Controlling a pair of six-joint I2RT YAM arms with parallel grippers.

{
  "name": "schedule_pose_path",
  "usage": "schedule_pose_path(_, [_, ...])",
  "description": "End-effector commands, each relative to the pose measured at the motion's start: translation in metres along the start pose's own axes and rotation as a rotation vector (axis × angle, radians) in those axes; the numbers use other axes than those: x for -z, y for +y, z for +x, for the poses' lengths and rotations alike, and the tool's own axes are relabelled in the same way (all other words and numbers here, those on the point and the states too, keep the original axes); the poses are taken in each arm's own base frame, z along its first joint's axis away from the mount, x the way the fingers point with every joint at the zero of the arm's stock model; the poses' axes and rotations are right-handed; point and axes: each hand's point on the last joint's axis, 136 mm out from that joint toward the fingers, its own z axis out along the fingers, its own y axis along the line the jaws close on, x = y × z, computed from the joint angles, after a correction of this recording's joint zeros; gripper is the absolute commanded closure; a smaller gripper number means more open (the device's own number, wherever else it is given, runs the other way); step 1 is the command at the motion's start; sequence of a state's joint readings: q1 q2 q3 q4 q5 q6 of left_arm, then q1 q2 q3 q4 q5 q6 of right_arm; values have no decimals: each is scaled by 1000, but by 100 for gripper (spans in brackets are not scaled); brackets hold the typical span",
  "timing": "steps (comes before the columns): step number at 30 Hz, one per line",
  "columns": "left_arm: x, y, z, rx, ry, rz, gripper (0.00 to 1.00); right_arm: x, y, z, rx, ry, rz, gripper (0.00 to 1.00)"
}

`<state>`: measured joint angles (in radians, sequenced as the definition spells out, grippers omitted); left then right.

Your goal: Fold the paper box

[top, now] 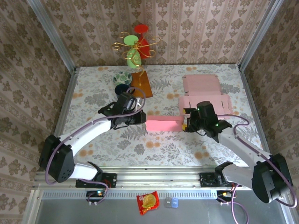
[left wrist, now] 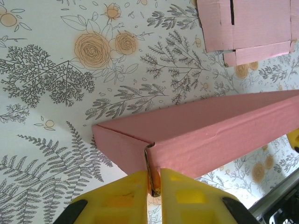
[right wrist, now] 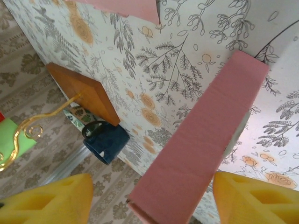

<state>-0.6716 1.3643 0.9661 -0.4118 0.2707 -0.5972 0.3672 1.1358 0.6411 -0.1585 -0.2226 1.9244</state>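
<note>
Spreading across the whole scene, the flowered worktop (top: 93,140) carries the pink box (top: 163,124) near its middle, between the two arms. Spare flat pink sheets (top: 202,84) lie farther back on the right. The box already stands as a long, closed-looking shape, so the folding seems to be at a late stage, with the ends being tucked or pressed home. The left end effector (left wrist: 154,179) is clamped on the box's left end, its yellow fingers (left wrist: 126,186) pinching a thin cardboard edge at the corner seam. The right end effector (right wrist: 152,191) stands apart, one finger on each side of the box's right end, and I cannot see either one touching the cardboard. The next move probably calls for the right side to close on or press that end after the left lets go of the box. Too hard a squeeze could crush the thin wall or skew the box.
</note>
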Motion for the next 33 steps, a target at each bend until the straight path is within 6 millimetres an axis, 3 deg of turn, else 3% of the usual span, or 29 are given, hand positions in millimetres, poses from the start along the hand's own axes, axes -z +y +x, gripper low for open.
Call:
schedule_pose_path(1, [-1,25,28,-30,64,-104,86,-9,-11,14,14,108,46,40])
schedule_pose_path(4, [3,26,28,-50,34,-114,85,-9,-25,23,66,166,111,53])
schedule_pose_path(9, [7,34,33,-52,-2,-137,82,-2,-50,26,178,180,180,59])
schedule_pose_path(16, [-5,39,49,26,22,-107,76,2,-86,23,300,235,311,38])
schedule_pose_path(19, [1,34,40,34,-7,-91,75,11,-80,12,447,197,317,35])
schedule_pose_path(23, [11,12,18,8,-64,-17,74,14,-54,-10,778,161,343,35])
schedule_pose_path(28, [27,-24,-15,-103,-244,153,70,-5,-30,-27,1142,190,419,38])
schedule_pose_path(33, [39,-26,-28,-149,-340,193,64,-32,-19,-29,1290,279,449,37])
